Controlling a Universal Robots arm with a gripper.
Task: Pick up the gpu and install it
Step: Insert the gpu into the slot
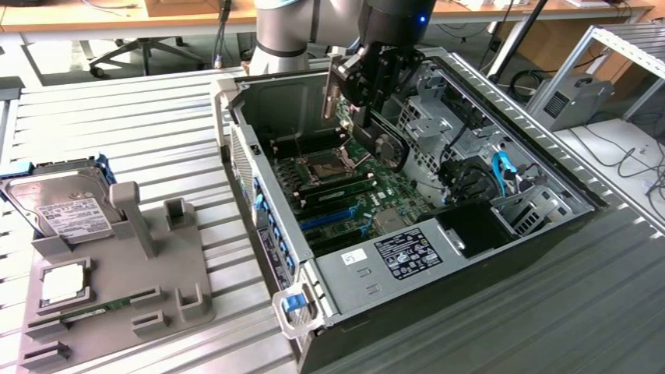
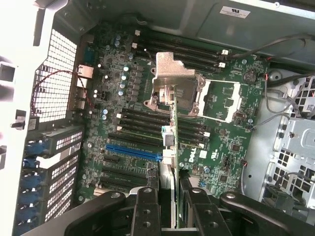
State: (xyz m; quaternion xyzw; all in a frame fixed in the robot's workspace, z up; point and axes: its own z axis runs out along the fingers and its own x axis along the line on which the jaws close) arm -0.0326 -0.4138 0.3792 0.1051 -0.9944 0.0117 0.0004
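Pick-up looks done: the tool (image 1: 370, 95), its jaws partly closed, grips the gpu (image 1: 385, 146) on edge, over the motherboard (image 2: 123, 128) inside the open computer case (image 1: 311, 261). The card seems not yet seated in any slot; installing remains.

gpu (image 1: 381, 145) in gripper (image 1: 366, 97), above case (image 1: 348, 269)
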